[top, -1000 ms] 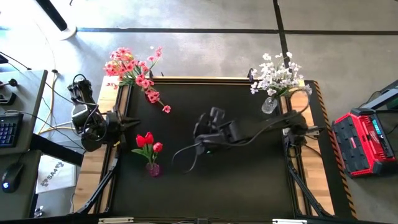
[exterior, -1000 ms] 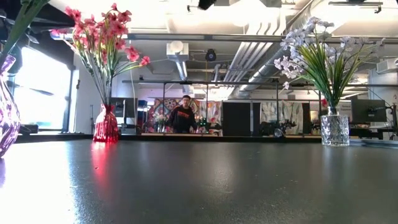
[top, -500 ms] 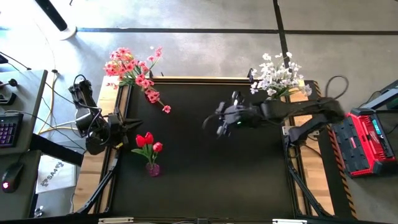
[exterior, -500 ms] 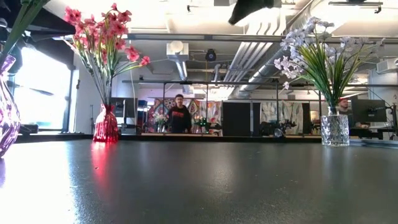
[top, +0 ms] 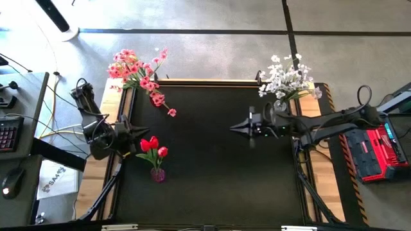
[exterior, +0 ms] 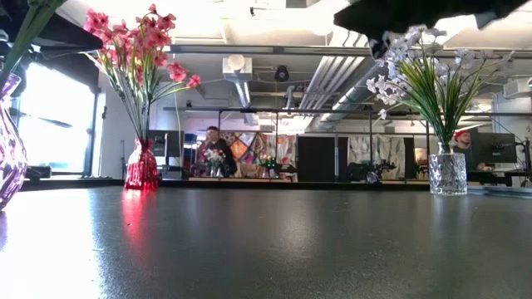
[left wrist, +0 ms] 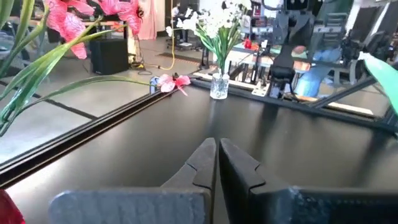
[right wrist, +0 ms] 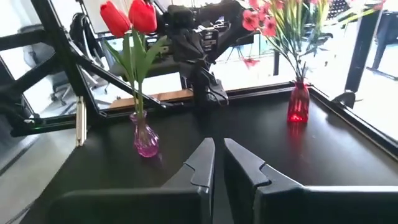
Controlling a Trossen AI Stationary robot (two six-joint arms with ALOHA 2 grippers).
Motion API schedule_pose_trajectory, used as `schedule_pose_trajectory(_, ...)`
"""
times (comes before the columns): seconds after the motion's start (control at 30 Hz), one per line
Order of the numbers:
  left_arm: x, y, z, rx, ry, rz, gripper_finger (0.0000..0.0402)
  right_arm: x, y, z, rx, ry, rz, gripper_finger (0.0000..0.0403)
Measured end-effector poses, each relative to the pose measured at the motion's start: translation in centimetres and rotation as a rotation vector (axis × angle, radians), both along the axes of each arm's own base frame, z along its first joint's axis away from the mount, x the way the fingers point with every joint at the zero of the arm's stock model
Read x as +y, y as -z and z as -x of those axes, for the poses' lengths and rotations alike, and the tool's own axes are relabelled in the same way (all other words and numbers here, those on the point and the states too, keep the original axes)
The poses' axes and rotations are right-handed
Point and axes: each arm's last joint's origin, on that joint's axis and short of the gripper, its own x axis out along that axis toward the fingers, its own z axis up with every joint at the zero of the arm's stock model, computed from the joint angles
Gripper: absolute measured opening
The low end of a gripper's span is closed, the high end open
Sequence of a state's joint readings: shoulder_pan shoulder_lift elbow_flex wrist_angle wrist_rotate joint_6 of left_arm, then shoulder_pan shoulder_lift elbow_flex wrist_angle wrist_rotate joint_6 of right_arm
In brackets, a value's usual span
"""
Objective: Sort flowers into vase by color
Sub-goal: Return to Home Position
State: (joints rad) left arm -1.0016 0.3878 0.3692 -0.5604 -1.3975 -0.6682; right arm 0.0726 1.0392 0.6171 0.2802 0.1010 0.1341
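Note:
Pink flowers [top: 136, 69] stand in a red vase [exterior: 141, 166] at the table's far left corner, and one spray [top: 164, 104] droops over the black top. White flowers [top: 286, 76] fill a clear glass vase [exterior: 447, 173] at the far right. Red tulips [top: 153, 147] stand in a purple vase [right wrist: 146, 140] near the left edge. My left gripper [top: 136, 131] is shut and held level, just left of the tulips. My right gripper [top: 235, 128] is also shut and level, out over the table's right half and pointing left. Neither holds anything.
The black table top [top: 212, 173] is bare between the three vases. A red toolbox [top: 376, 147] sits off the right edge, and a desk with a keyboard [top: 8, 135] stands off the left. A person [exterior: 212, 149] is in the room far beyond the table.
My right gripper has drawn back from the middle of the table toward the right edge, sinking a little and swinging round until it is level and points left. The flowers and vases have stayed put.

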Motion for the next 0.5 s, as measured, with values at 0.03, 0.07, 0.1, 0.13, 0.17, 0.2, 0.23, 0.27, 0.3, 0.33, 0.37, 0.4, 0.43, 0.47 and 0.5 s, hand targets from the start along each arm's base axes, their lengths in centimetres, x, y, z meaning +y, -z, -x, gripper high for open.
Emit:
schedule_pose_trajectory(0.03,0.0,0.1,-0.1,-0.001,-0.005,-0.003,0.0004,0.0,0.5,0.5,-0.007,0.001,-0.006,0.0020)
schedule_pose_trajectory(0.07,-0.1,0.1,-0.3,-0.001,-0.006,-0.004,0.0002,-0.1,0.8,1.0,-0.012,-0.002,-0.017,0.0020)
schedule_pose_trajectory(0.1,-0.2,0.1,-0.4,0.003,0.001,-0.005,0.0001,-0.1,1.0,1.5,-0.026,-0.006,-0.025,0.0020)
schedule_pose_trajectory(0.13,-0.3,0.2,-0.6,0.006,0.013,0.001,0.0001,-0.1,1.1,1.9,-0.045,-0.018,-0.032,0.0020)
schedule_pose_trajectory(0.17,-0.4,0.2,-0.9,0.007,0.030,0.010,0.0001,-0.1,1.2,2.3,-0.063,-0.032,-0.039,0.0020)
schedule_pose_trajectory(0.2,-0.5,0.2,-1.2,0.006,0.049,0.017,0.0001,0.0,1.2,2.7,-0.080,-0.051,-0.051,0.0020)
schedule_pose_trajectory(0.23,-0.6,0.2,-1.5,0.001,0.070,0.023,0.0000,0.0,1.2,3.0,-0.100,-0.070,-0.059,0.0020)
schedule_pose_trajectory(0.27,-0.6,0.3,-1.8,-0.012,0.085,0.027,0.0000,0.1,1.2,3.3,-0.126,-0.094,-0.062,0.0020)
schedule_pose_trajectory(0.3,-0.7,0.4,-2.1,-0.025,0.099,0.021,0.0000,0.2,1.2,3.5,-0.153,-0.117,-0.064,0.0020)
schedule_pose_trajectory(0.33,-0.6,0.5,-2.4,-0.040,0.113,0.010,0.0000,0.3,1.1,3.6,-0.182,-0.139,-0.064,0.0020)
schedule_pose_trajectory(0.37,-0.5,0.6,-2.7,-0.058,0.125,-0.001,0.0000,0.5,0.9,3.7,-0.207,-0.161,-0.062,0.0020)
schedule_pose_trajectory(0.4,-0.4,0.7,-2.9,-0.076,0.135,-0.014,0.0000,0.6,0.8,3.8,-0.220,-0.176,-0.052,0.0020)
schedule_pose_trajectory(0.43,-0.2,0.9,-3.1,-0.092,0.134,-0.026,0.0000,0.7,0.8,3.9,-0.222,-0.183,-0.046,0.0020)
schedule_pose_trajectory(0.47,0.0,1.1,-3.3,-0.099,0.129,-0.041,0.0000,0.8,0.7,3.9,-0.225,-0.187,-0.040,0.0020)
schedule_pose_trajectory(0.5,0.2,1.3,-3.4,-0.095,0.114,-0.054,0.0000,0.8,0.7,4.0,-0.227,-0.189,-0.032,0.0020)
